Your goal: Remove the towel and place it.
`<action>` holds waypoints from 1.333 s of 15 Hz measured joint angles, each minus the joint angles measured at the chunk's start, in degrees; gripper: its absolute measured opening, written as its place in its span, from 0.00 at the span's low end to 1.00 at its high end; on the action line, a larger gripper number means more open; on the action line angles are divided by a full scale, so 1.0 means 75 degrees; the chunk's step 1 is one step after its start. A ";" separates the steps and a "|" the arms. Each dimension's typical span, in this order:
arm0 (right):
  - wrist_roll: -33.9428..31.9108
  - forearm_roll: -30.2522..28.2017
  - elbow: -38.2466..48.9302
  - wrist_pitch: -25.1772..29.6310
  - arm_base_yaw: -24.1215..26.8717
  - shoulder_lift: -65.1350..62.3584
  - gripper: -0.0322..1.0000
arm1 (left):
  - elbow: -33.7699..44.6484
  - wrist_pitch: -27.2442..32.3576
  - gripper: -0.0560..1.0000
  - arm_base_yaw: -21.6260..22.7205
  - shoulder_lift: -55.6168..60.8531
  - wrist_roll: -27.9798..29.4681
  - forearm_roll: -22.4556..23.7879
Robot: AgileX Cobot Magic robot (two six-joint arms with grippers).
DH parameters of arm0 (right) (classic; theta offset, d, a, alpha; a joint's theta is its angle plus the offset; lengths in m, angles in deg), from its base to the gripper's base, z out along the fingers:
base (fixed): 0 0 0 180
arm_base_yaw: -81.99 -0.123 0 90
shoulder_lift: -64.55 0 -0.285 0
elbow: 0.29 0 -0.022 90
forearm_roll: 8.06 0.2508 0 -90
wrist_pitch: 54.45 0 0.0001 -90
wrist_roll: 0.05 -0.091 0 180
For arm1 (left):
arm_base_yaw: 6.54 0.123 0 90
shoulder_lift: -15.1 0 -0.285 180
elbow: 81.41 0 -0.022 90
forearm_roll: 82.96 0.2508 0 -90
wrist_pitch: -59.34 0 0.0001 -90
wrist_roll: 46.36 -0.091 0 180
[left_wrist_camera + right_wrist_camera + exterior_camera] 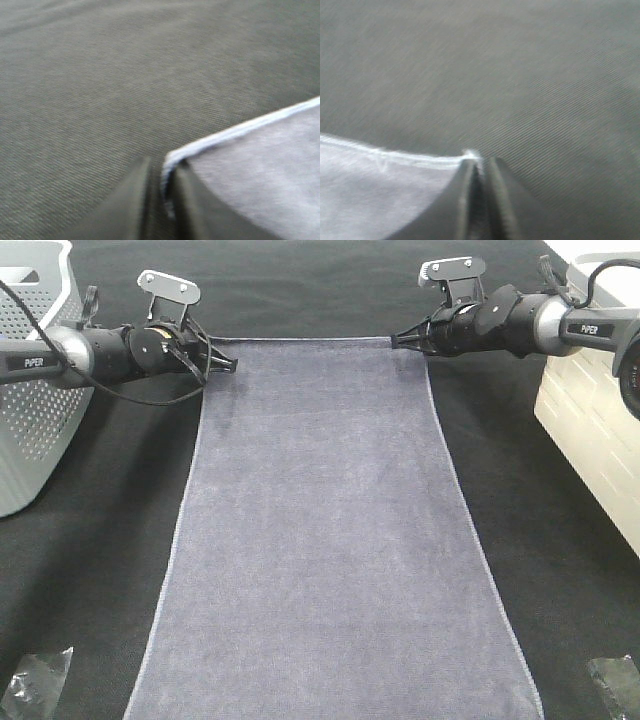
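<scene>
The towel (pixel 330 540), grey-lavender with a pale hem, lies flat and stretched out lengthwise on the black table cloth (pixel 90 540). My left gripper (pixel 232 365) sits low at the towel's far left corner. In the left wrist view the towel (pixel 260 165) has its hem running into the narrow slit between the jaws of the left gripper (pixel 162 172). My right gripper (pixel 397 340) is at the far right corner. In the right wrist view the right gripper (pixel 481 167) has its jaws almost together, with the corner of the towel (pixel 370 190) at their tips.
A white perforated basket (pixel 30 390) stands at the left edge beside the left arm. A white slatted box (pixel 590 430) stands at the right, close to the right arm. Crumpled clear plastic lies at the near left (pixel 35 680) and near right (pixel 615 680).
</scene>
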 joint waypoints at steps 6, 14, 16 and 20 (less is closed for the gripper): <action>0.0000 0.0115 0.0000 -0.0023 0.0015 0.0000 0.64 | 0.0000 -0.0199 0.65 0.0015 -0.0008 0.0176 -0.0069; 0.0000 0.0390 0.0000 0.1574 0.0015 -0.0351 0.65 | 0.0000 0.0336 0.66 0.0031 0.0237 0.0176 -0.0061; -0.0367 0.0504 0.0000 0.3117 0.0015 -0.1314 0.66 | 0.0000 0.1994 0.66 0.0023 0.1169 0.0176 -0.0053; -0.0657 0.0497 -0.0008 0.5057 0.0015 -0.2284 0.70 | 0.0000 0.3552 0.66 0.0023 0.2024 0.0176 0.0153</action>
